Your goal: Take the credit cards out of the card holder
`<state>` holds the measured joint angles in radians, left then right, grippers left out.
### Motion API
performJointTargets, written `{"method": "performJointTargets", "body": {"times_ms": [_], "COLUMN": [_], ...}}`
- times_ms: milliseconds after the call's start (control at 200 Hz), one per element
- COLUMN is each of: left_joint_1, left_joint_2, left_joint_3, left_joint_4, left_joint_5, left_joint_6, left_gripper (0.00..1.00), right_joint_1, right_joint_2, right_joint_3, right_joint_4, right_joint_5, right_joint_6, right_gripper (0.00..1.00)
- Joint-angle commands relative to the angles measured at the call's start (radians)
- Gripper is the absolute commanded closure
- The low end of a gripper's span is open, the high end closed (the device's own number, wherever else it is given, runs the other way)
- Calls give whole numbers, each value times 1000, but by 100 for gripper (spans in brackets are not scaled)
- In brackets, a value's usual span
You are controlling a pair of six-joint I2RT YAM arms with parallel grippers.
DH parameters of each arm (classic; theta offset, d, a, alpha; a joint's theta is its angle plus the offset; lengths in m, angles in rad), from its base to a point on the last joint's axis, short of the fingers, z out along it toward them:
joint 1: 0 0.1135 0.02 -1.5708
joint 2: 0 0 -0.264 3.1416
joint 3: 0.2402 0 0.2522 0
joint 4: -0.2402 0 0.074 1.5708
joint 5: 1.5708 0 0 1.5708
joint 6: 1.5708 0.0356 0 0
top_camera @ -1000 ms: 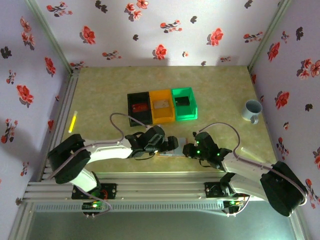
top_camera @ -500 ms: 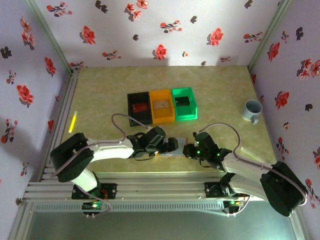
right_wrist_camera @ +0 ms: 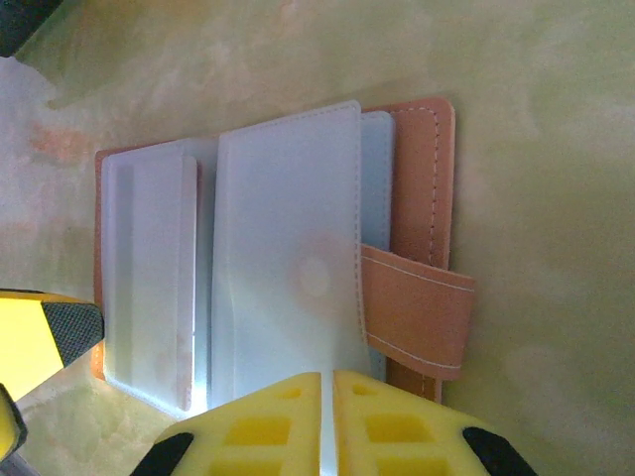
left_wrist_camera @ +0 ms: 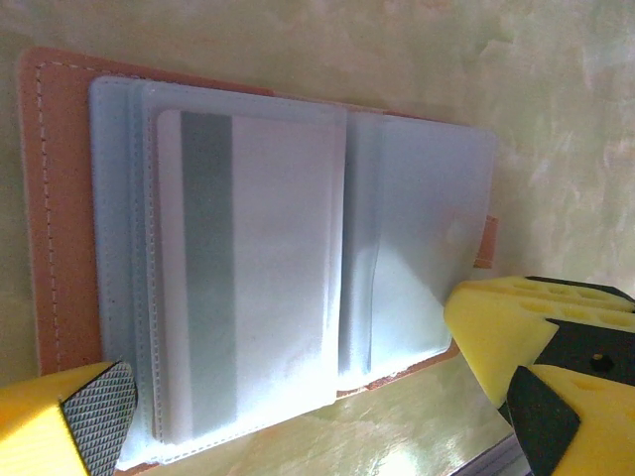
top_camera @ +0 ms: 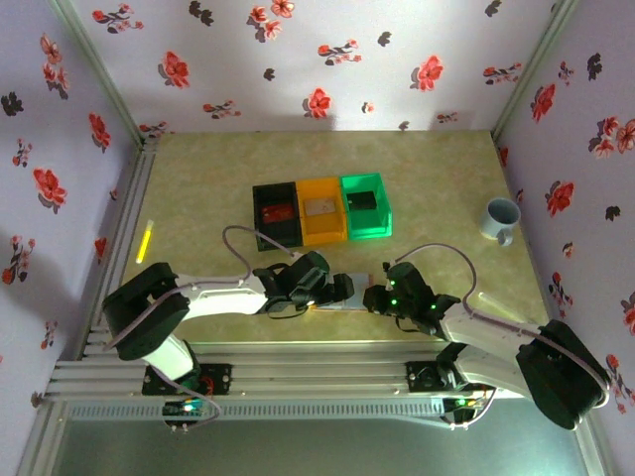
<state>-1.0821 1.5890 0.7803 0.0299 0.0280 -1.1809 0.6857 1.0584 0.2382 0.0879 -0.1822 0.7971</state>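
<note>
1. Left arm stretched low to its right; left gripper [left_wrist_camera: 288, 357] spread wide, straddling the card holder [left_wrist_camera: 417, 228], which lies open on the table [top_camera: 198, 178].
2. Right arm reaching low to its left; right gripper [right_wrist_camera: 325, 397] pressed nearly together at the holder's edge, any pinch indiscernible.

Top view: illumination is even and diffuse. The table [top_camera: 198, 188] carries soft shadows just beneath both arms, and the whole picture is slightly soft.

Left wrist view: the clear sleeves of the card holder [left_wrist_camera: 248, 268], ahead of the left gripper [left_wrist_camera: 288, 362], show a pale glare. Its near fingers are out of focus.

Right wrist view: the light is bright and washed. The right gripper [right_wrist_camera: 325, 382] is blurred, and the stitching ahead of it is sharp.
</note>
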Motion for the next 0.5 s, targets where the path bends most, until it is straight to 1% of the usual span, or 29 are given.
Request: {"method": "performJointTargets", "body": {"times_ms": [0, 495], "left_joint_1": [-7, -8], "left_joint_2": [20, 22], "left_joint_3": [14, 36], "left_joint_4": [-3, 15], "left_joint_5": [6, 20], "left_joint_6": [-18, -27], "left_gripper": [0, 0], "right_joint_1": [6, 13], "right_joint_2": [2, 30], "right_joint_3": [-21, -27], "right_joint_4": [21, 50], "right_joint_5": [21, 18], "right_joint_6": [11, 19], "right_gripper": [90, 90]}}
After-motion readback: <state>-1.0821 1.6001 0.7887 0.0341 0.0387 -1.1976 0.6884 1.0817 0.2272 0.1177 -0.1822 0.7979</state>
